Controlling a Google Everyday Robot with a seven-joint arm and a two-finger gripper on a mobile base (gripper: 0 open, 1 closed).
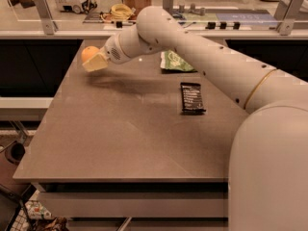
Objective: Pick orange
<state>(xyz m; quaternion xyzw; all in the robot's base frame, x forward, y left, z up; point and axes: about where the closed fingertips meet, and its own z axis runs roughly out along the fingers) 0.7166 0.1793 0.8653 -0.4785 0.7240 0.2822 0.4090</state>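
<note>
The orange (88, 53) is a small round fruit at the far left of the grey table (120, 138). My gripper (94, 59) is at the end of the white arm that reaches in from the right. It is shut on the orange and holds it a little above the tabletop. One pale finger (97, 63) covers the fruit's lower right side. A shadow lies on the table under the gripper.
A green snack bag (176, 61) lies at the back of the table, partly behind the arm. A black snack packet (192, 98) lies right of centre. A glass-railed counter (72, 28) with cables and devices runs behind the table.
</note>
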